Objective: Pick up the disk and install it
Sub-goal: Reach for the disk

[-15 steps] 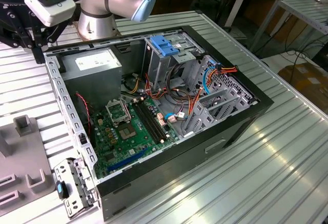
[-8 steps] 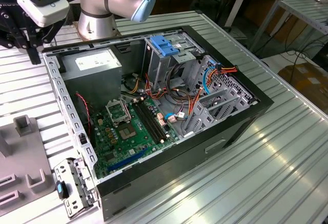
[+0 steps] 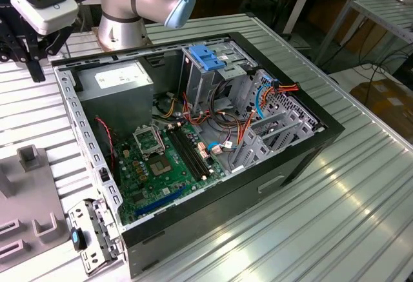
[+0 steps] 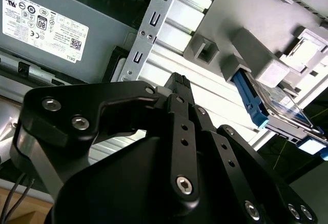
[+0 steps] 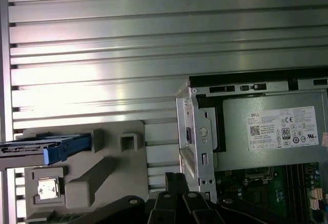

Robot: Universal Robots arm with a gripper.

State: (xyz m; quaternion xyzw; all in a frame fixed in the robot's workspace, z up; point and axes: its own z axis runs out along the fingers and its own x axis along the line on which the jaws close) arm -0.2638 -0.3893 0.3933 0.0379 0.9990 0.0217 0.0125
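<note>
We see the pincer, tips together and empty, above the table between the open computer case and a grey holder. The disk stands on edge in that holder, apart from the pincer. We judge that tips left together could knock it over instead of straddling it.

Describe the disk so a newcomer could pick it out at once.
Start at the open computer case on the ribbed metal table; beside it lies a grey fixture plate with raised blocks. The disk sits among those blocks, a thin silver slab. Its bright blue side rails set it apart from the all-grey blocks around it.
</note>
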